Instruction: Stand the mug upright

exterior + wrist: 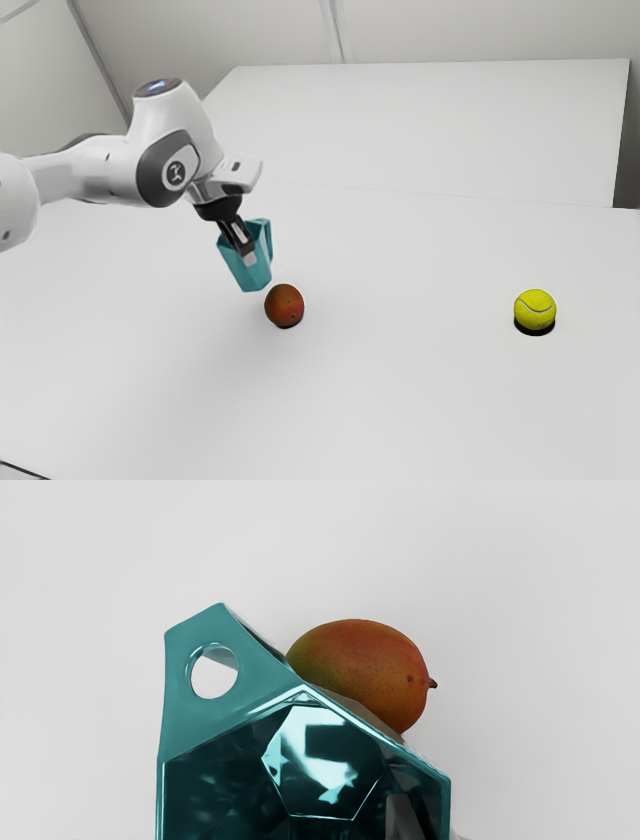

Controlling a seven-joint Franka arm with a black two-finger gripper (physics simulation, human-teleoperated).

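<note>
Faceted teal mug (252, 278): tilted, left of centre in the exterior view; level before lowering.
Black-and-grey fingers (241, 240): clamped on mug wall, inside and out; loosen only after flat contact.
Red-orange oval mango (284, 303): close by; steer clear.
White bench (400, 400): touch down gently.

A smooth, matte, pale grey tabletop (420, 400) spreads beneath the gripper (246, 250) and well out around it. Beyond the gripper, past a faint thin seam (400, 193), lies a broad, flat, off-white rectangular panel (430, 120). Farther behind stands a plain light-grey wall (480, 30) with a narrow pale vertical strip (337, 30); toward the exterior view's left, a dark slanting line (97, 70) borders another pale wall (40, 80). Soft, even light falls below the gripper, with gentle grey shading.
</note>
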